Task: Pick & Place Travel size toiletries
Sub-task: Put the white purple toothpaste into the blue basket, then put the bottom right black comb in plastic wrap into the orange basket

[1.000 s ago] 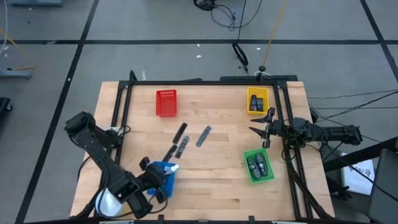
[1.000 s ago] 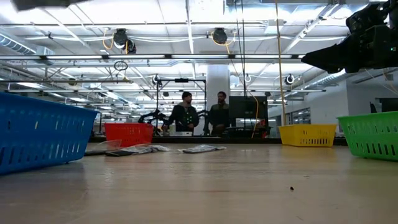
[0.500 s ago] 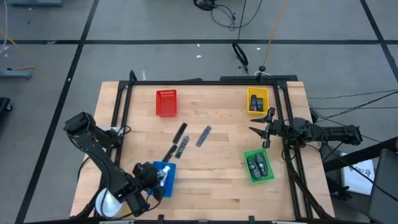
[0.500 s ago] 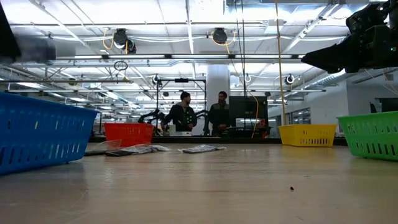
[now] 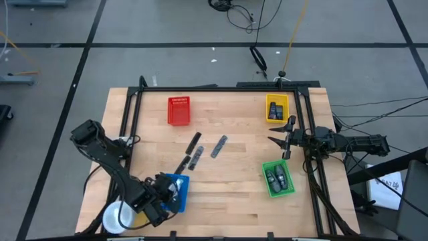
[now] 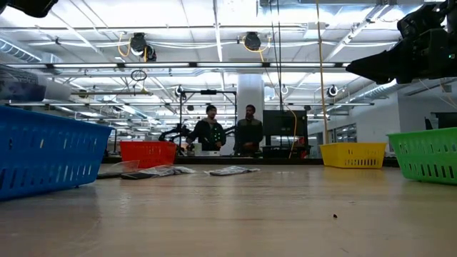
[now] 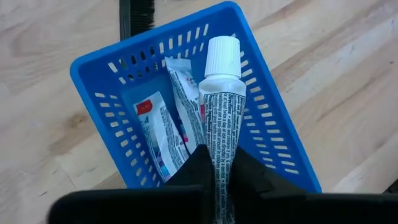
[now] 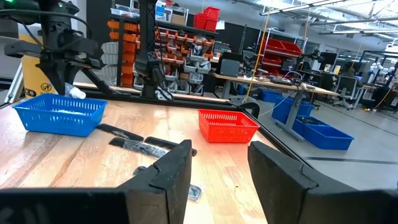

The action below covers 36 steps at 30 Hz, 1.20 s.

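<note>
My left gripper [image 7: 219,180] hangs over the blue tray [image 7: 280,155] at the table's near left, shut on a white toothpaste tube [image 7: 221,112] with a white cap [image 7: 222,56]. Two more white tubes [image 7: 171,127] lie flat inside that tray. From the right wrist view the gripper and tube [image 8: 77,93] stand just above the tray's rim [image 8: 59,102]. Several dark sticks [image 5: 196,152] lie loose on the table's middle. My right gripper [image 5: 279,142] waits open at the right side, pointing level toward the left. My left gripper pinches the tube's flat tail end [image 7: 219,158] between its two fingers [image 7: 200,171]. The fingers slant steeply down from above and lie along the tube. The capped end points away from them, down toward the tray, and the tube is lifted clear.
A red tray [image 5: 178,110] stands at the far left of centre, a yellow tray [image 5: 277,108] at the far right and a green tray [image 5: 277,179] with dark pieces at the near right. A white round thing [image 5: 119,217] shows by the left arm at the near edge.
My left gripper has sunk toward the blue tray and rolled about with the tube still in it. The tube, which pointed out past the tray's right rim, now points down into the tray.
</note>
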Each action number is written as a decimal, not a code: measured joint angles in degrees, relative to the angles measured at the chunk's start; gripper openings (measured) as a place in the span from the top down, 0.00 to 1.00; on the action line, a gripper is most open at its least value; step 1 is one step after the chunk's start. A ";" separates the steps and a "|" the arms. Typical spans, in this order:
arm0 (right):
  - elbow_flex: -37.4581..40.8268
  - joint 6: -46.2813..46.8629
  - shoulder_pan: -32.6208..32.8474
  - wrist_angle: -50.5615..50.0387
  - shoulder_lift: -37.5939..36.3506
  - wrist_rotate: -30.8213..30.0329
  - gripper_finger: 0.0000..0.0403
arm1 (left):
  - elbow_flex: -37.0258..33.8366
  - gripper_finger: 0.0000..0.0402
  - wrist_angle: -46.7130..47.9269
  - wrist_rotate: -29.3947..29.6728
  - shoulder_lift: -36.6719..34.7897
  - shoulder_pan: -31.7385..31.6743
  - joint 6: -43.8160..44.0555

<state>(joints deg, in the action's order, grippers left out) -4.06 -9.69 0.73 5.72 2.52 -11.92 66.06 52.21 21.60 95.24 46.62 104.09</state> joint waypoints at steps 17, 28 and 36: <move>0.01 -0.02 0.01 0.00 0.00 0.00 0.63 | 1.29 0.54 -2.87 5.87 -2.52 -2.23 -17.40; 0.01 -0.02 0.00 0.00 0.02 0.00 0.63 | 1.64 0.52 -10.49 25.33 -22.45 -1.00 -56.76; 0.00 0.00 0.00 0.00 0.00 0.00 0.63 | -1.68 0.60 -14.13 25.93 -35.00 -3.25 -82.24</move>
<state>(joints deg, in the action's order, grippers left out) -4.06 -9.70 0.74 5.72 2.52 -11.92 64.39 38.08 47.53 60.24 43.37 21.85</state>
